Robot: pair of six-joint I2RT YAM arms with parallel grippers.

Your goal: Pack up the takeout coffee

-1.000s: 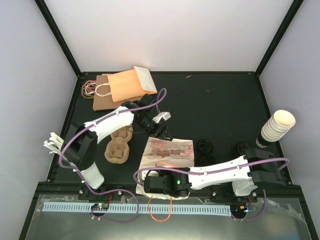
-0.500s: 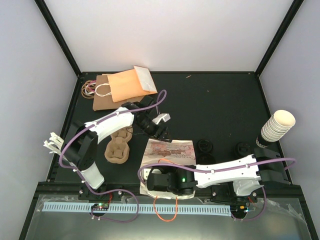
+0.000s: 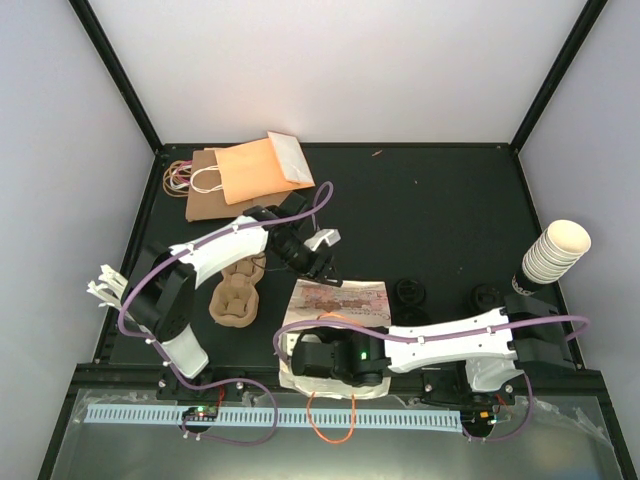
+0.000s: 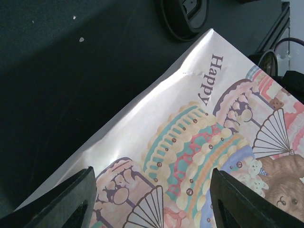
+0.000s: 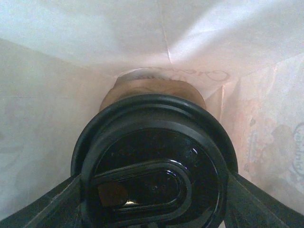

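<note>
**Cup entering the printed bag, mouth end nearest the arm bases**

The right pincer is clamped on the takeout coffee, one finger pressed to each side of its black lid. Cup and fingers now sit inside the printed paper bag, which lies flat on the counter. In the right wrist view, pale paper walls enclose the cup on every side, and the tan cup body points toward the closed end. Compared with a second ago, the right wrist has advanced further under the paper, and the bag's mouth now drapes around it. The left pincer has dropped slightly toward the bag's far edge. Its fingers have narrowed a little but remain spread, one on each side of the paper, and pinch nothing. Judged from this, insertion is nearly complete. What is left is to let go of the cup and draw the right arm out without dragging the bag. The cup would then lie on its side, so the seating of the lid matters.
</note>
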